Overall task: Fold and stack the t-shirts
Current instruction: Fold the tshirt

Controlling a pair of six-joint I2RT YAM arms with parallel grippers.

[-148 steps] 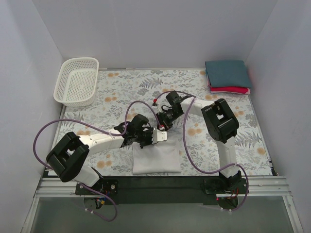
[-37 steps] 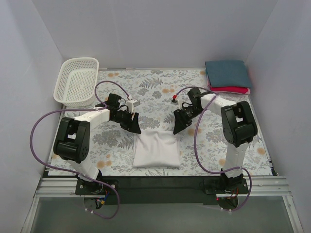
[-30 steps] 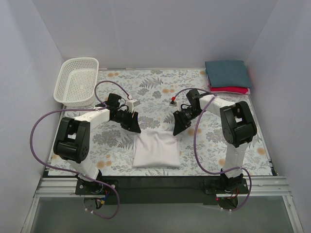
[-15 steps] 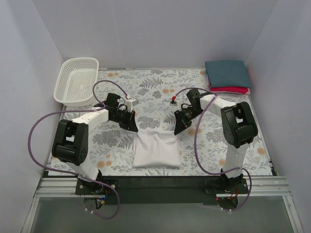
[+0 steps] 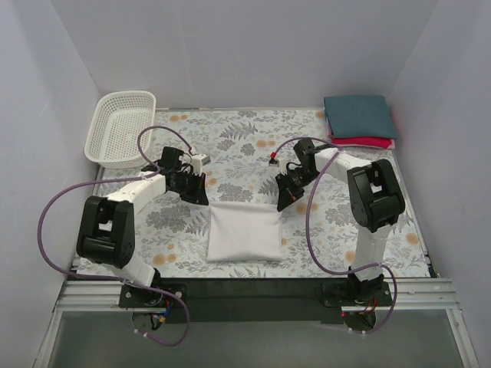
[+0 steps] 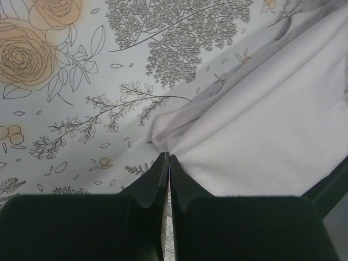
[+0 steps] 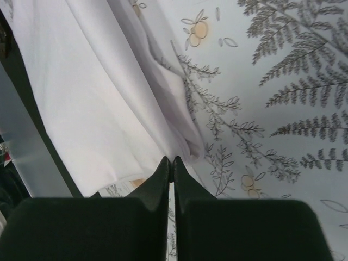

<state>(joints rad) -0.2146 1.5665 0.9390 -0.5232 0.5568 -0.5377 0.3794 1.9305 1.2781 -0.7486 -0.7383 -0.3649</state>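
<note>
The white t-shirt [image 5: 244, 230] lies folded into a rectangle on the floral table cloth, near the front middle. My left gripper [image 5: 202, 196] is shut on its far left corner, where the cloth [image 6: 261, 125] bunches at the closed tips [image 6: 168, 157]. My right gripper [image 5: 284, 201] is shut on the far right corner, and the white cloth [image 7: 81, 92] meets its closed tips [image 7: 173, 161]. The folded dark teal shirt [image 5: 359, 115] lies on the folded red shirt [image 5: 360, 142] at the back right.
A white mesh basket [image 5: 120, 127] stands at the back left. The floral table cloth [image 5: 245, 138] covers the table. Purple cables loop from both arms. White walls close in the left, back and right sides.
Both grippers hold the shirt's far corners. The left gripper has drawn back and to the left, and the shirt's far edge is now pulled straight and wider.
</note>
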